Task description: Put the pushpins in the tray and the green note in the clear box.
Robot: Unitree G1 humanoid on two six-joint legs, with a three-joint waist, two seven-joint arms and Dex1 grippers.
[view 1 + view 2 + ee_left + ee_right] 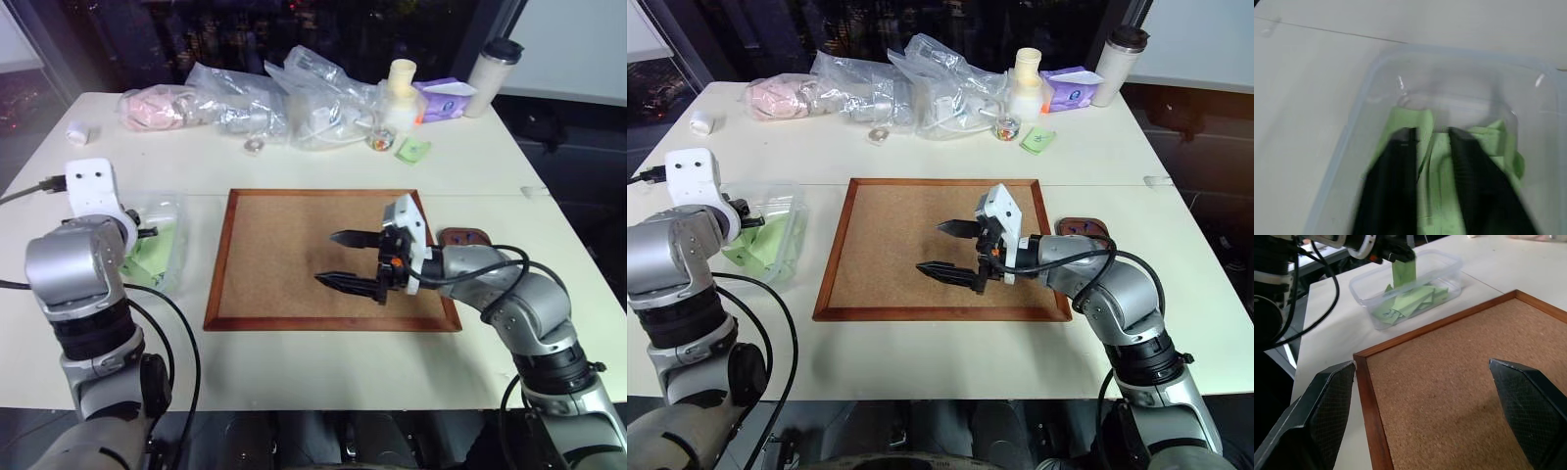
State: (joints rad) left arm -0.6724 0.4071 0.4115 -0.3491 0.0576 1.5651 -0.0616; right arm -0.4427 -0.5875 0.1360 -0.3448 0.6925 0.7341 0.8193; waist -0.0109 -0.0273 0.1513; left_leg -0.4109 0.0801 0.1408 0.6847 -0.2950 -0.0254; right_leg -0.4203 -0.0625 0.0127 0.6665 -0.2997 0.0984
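The clear box (1449, 262) stands left of the corkboard with several green papers lying in it. My left gripper (1396, 257) hovers over the box, and in the left wrist view its fingers (1396, 161) stand apart. The green note (1403, 271) hangs upright right below those fingertips, above the papers; I cannot tell whether it still touches a finger. My right gripper (326, 258) is open and empty, held level over the corkboard and pointing left. The tray (468, 235), a dark reddish-brown dish, peeks out behind my right wrist. The pushpins are in a small clear cup on the far side of the table.
The wood-framed corkboard (284, 255) fills the table's middle. Along the far edge lie crinkled plastic bags (294, 98), a white bottle (402, 83), a purple packet (446, 98), a tumbler (493, 73) and a loose green paper (412, 149).
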